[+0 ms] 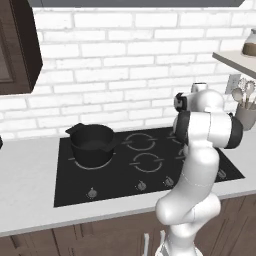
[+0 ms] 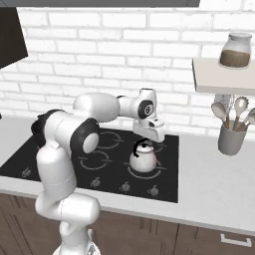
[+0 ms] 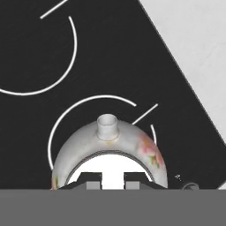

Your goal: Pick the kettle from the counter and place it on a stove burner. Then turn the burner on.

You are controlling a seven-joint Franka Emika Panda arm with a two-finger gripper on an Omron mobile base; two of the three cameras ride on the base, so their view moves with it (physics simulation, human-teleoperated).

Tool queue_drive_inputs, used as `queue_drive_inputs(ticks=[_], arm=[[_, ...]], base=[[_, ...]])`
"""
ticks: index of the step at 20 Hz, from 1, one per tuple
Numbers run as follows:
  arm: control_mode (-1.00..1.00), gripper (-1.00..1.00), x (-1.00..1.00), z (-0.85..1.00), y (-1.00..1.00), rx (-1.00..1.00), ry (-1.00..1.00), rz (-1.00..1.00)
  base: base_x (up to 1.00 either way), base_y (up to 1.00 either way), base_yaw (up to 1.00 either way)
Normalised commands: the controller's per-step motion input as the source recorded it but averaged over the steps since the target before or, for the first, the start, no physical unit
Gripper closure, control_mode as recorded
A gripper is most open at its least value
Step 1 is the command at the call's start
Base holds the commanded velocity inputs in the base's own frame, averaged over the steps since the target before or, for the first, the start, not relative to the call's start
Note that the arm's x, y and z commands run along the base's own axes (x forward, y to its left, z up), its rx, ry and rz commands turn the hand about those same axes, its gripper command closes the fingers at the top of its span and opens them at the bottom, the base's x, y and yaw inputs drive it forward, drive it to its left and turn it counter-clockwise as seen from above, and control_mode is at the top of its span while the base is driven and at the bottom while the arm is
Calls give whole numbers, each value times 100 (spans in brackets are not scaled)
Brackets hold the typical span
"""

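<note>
Over the front right ring of the black cooktop [image 2: 99,164], at about four o'clock on the glass in the right base view, the gripper [image 2: 147,141] is clamped shut on the thin black handle of the kettle [image 2: 143,160]. From the hand view the kettle [image 3: 110,150] lies inside the stove burner [image 3: 59,128] ring, its spout pointing to twelve o'clock, with the pale bench [image 3: 194,53] off at two o'clock. Whether its base touches the glass or hangs just above it I cannot tell.

By my reading the placing step is nearly done: the next move calls for settling the kettle fully, opening the jaws, lifting clear of the handle, then reaching for the matching knob [image 2: 154,190] in the row along the near edge.

From its base the arm rises, folds at the elbow and stretches forward toward the brick wall, wrist bent so the hand points down. A black pot [image 1: 92,144] stands on a far left burner
</note>
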Motion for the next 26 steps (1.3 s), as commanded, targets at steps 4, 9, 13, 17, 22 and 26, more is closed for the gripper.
queue_drive_inputs(ticks=[4,9,13,17,22,26], arm=[[-100,100,0,-30,0,0,-1,0],[-100,100,0,-27,0,0,0,0],[-100,-100,0,-2,0,1,1,0],[-100,-100,0,0,0,0,0,0],[-100,-100,-14,4,0,0,-2,0],[-100,-100,-52,53,0,1,-18,4]], base=[[0,0,0],[0,0,0],[0,0,0],[0,0,0],[0,0,0],[0,0,0]])
